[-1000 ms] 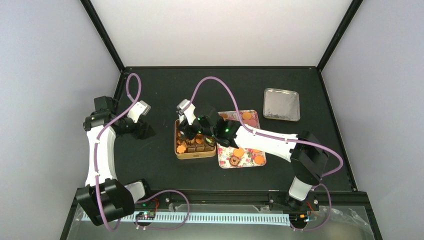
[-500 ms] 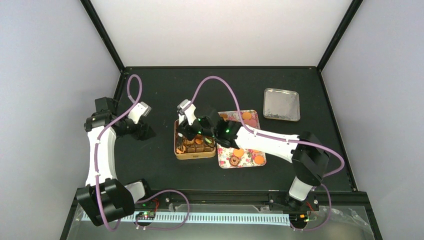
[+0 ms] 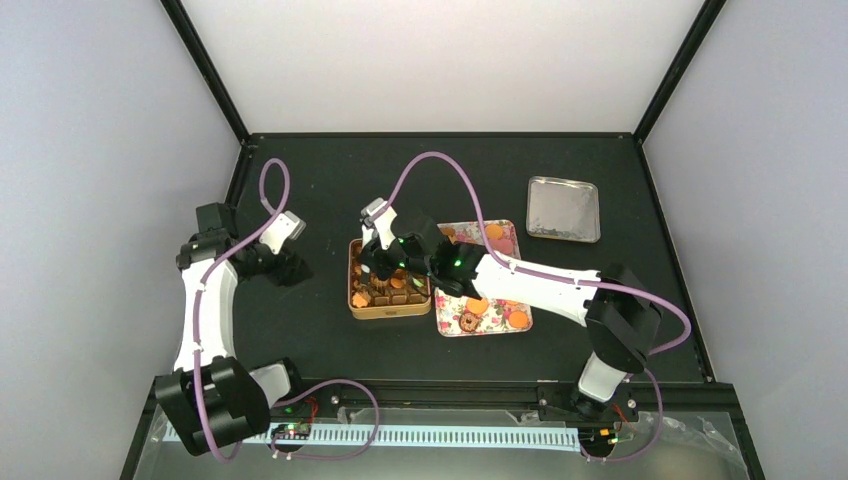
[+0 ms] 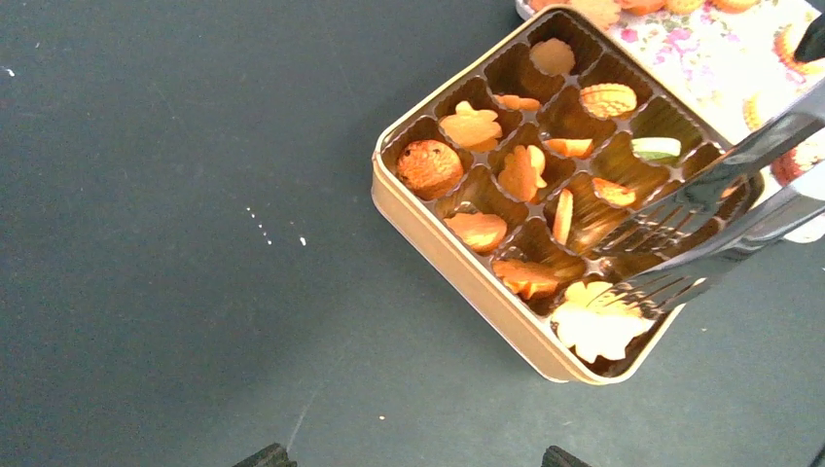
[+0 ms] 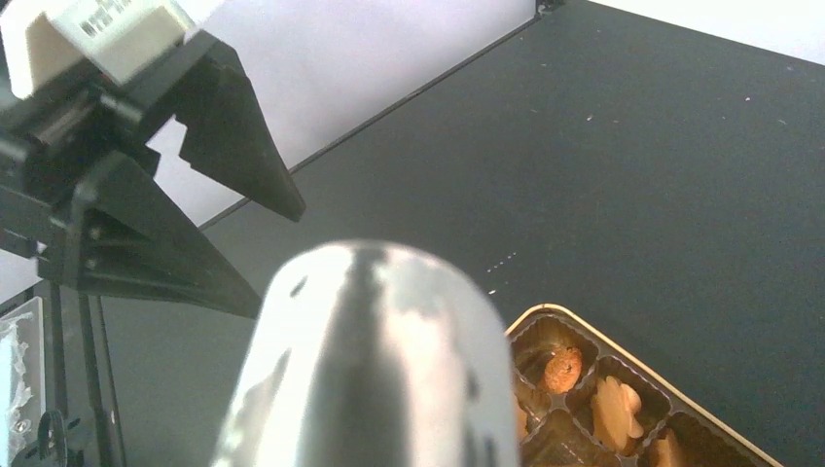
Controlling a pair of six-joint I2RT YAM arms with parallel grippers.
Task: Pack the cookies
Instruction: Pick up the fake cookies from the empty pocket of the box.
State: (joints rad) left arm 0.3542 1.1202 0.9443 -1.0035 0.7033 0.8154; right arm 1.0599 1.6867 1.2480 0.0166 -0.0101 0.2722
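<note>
A square gold tin with brown paper cups holds several orange cookies, a green one and a pale flower-shaped one in its near corner. My right gripper hangs over the tin, shut on metal tongs. The tong tips stand slightly apart just above the pale cookie, with nothing between them. In the right wrist view the tongs' rounded end fills the frame and hides the fingers. My left gripper is open and empty over bare table left of the tin.
A floral tray with more cookies lies right of the tin, under the right arm. A silver tin lid sits at the back right. A purple cable arcs above the right arm.
The left arm has shifted a little to the right and its cable loop has moved with it. The right gripper with the tongs has barely moved over the tin.
</note>
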